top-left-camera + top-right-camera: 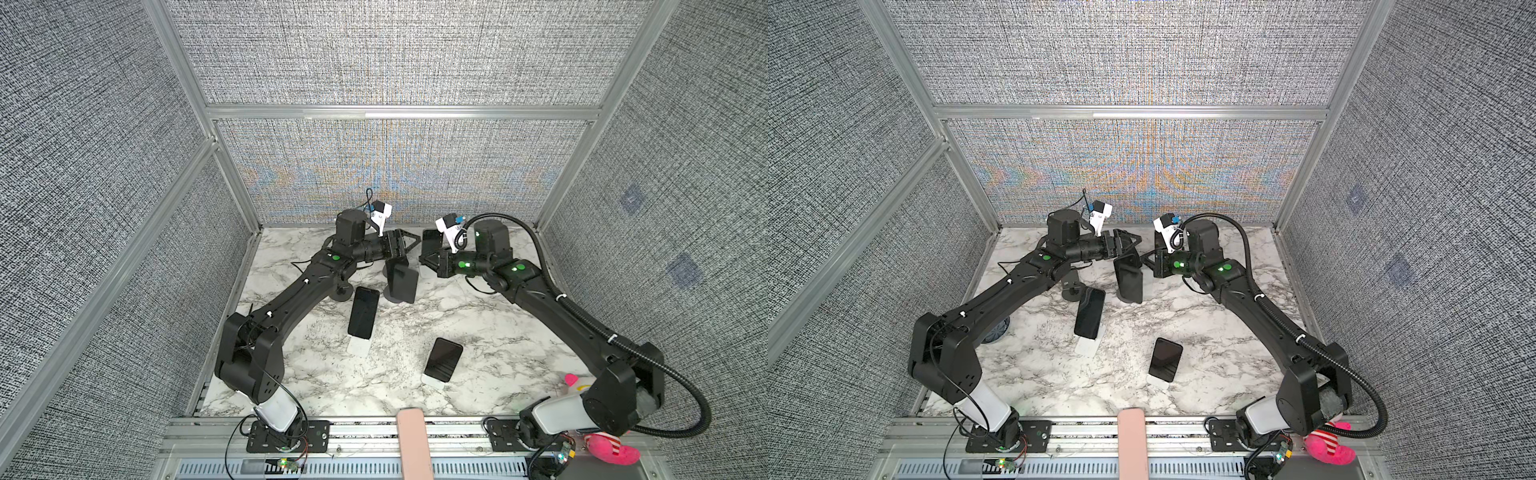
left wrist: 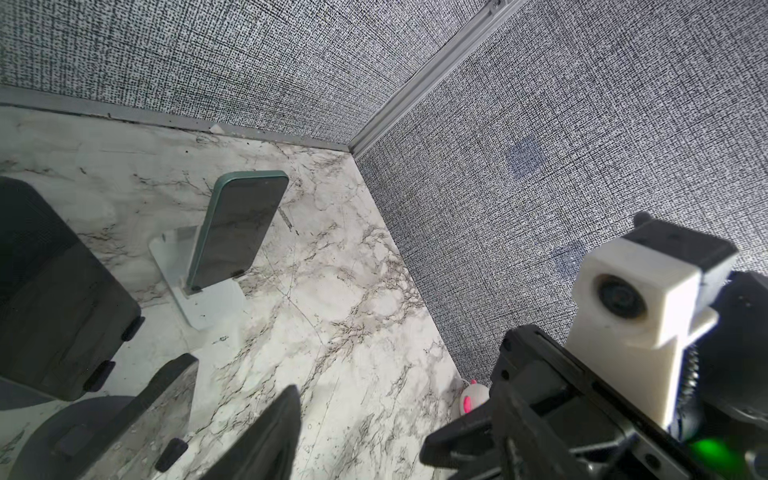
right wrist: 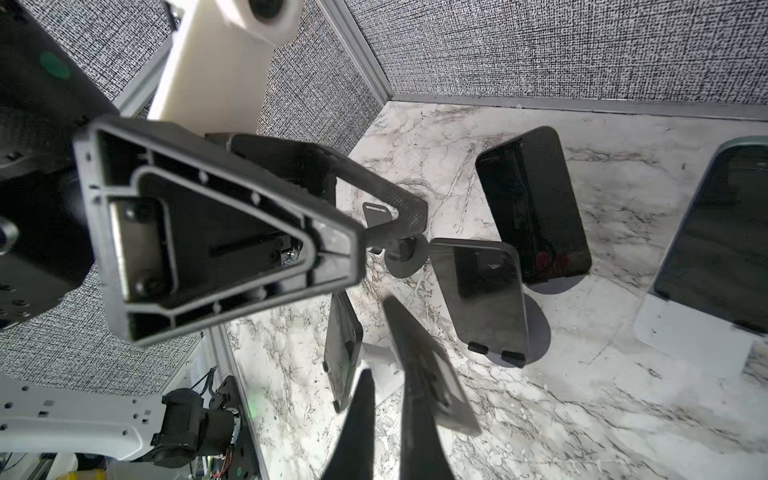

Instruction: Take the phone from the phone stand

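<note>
Several dark phones stand on stands across the marble table (image 1: 498, 332). Two of them, one phone (image 3: 486, 299) and another phone (image 3: 532, 208), lean on dark round-based stands; the nearer shows in a top view as the phone (image 1: 402, 282). My left gripper (image 1: 411, 244) hovers just behind and above them, open, with nothing between its fingers (image 3: 332, 249). A green-edged phone (image 2: 241, 232) rests on a white stand (image 2: 199, 299) at the back right. My right gripper (image 1: 423, 259) is beside it, shut, its fingers (image 3: 361, 415) close together, and I see nothing held.
An empty dark stand (image 3: 399, 253) sits left of the two phones. Two more phones (image 1: 363, 311) (image 1: 442, 358) rest on white stands nearer the front. A pink plush toy (image 1: 611, 451) lies by the right arm's base. Fabric walls close three sides.
</note>
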You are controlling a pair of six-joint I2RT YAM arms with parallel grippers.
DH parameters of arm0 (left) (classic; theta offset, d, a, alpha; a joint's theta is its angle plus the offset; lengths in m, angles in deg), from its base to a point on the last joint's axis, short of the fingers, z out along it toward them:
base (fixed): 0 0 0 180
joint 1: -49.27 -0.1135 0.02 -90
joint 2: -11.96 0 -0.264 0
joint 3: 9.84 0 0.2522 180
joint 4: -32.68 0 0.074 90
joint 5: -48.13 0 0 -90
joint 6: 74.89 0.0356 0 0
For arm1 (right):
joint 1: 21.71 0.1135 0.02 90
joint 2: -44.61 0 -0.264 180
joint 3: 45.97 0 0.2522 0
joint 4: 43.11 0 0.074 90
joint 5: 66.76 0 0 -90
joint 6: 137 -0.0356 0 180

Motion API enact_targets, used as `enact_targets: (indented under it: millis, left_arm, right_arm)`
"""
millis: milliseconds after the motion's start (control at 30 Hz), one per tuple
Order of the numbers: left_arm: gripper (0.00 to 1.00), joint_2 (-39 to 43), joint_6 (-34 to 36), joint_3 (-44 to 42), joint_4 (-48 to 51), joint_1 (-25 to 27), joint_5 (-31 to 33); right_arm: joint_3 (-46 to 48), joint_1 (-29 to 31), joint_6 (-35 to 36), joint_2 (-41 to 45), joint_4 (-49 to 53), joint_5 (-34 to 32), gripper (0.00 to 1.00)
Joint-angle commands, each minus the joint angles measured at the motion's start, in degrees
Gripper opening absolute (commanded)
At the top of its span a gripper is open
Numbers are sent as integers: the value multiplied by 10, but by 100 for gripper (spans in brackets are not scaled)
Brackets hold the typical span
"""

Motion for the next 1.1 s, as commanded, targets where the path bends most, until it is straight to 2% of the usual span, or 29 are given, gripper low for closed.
enact_targets:
  millis: [0,100,167,267,367,400,533,600,667,800,900,1067]
  left_arm:
    - [55,-10,-19,-2,-36,0,-14]
    - [45,-5,-17,-13,-29,0,-1]
    - [45,15,14,-21,3,0,29]
    - [46,33,87,5,118,3,89]
    - [53,43,117,11,173,5,132]
    - [55,45,126,13,188,7,144]
    - [64,48,160,19,251,21,188]
    - [66,50,161,12,254,21,189]
    - [69,54,162,8,255,20,188]
    - [76,61,167,4,269,21,206]
    - [83,67,186,0,304,21,223]
    - [97,104,196,-18,396,19,317]
  right_arm:
    - [6,-1,-11,-10,-24,23,0]
    - [7,-14,8,-11,13,8,0]
    - [29,-40,10,4,28,16,0]
    - [57,-86,-31,31,42,67,0]
    - [57,-107,-63,45,81,114,0]
    - [52,-110,-61,48,104,117,5]
    - [42,-128,-42,61,171,121,41]
    - [46,-138,-44,62,173,137,47]
    - [49,-144,-40,63,174,144,49]
    - [40,-141,-1,59,205,100,51]
    - [22,-122,48,55,258,18,52]
    - [24,-87,108,65,286,-65,58]
